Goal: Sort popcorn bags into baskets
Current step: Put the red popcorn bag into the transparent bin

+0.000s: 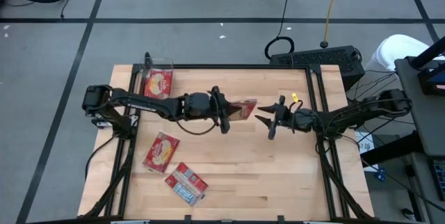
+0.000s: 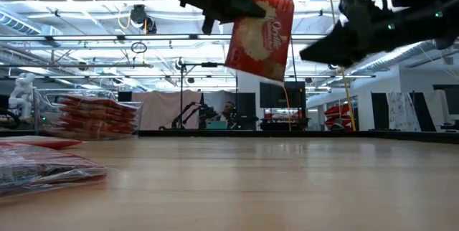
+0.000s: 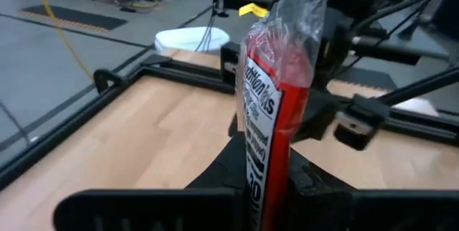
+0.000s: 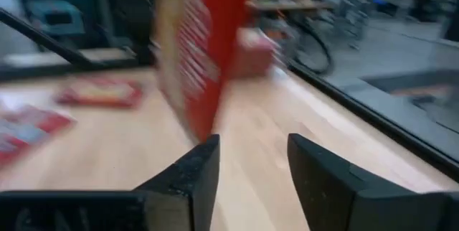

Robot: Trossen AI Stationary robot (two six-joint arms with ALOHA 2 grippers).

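Hanging above the middle of the pale wooden table (image 1: 278, 182), a flat red popcorn packet (image 1: 243, 109) with a yellow-cream popcorn picture is pinched at its edge by the left gripper (image 1: 224, 112), well clear of the tabletop in the low view. The right gripper (image 1: 268, 121) sits just beside the packet with its dark fingers (image 4: 188, 177) spread apart and nothing between them. A clear see-through plastic bin (image 1: 157, 83) stands at the table's far left corner with red packets stacked inside. Two more red packets lie flat near the left front: one showing the popcorn picture (image 1: 161, 152), the other with a white-grey label panel (image 1: 185, 183) just beside it.
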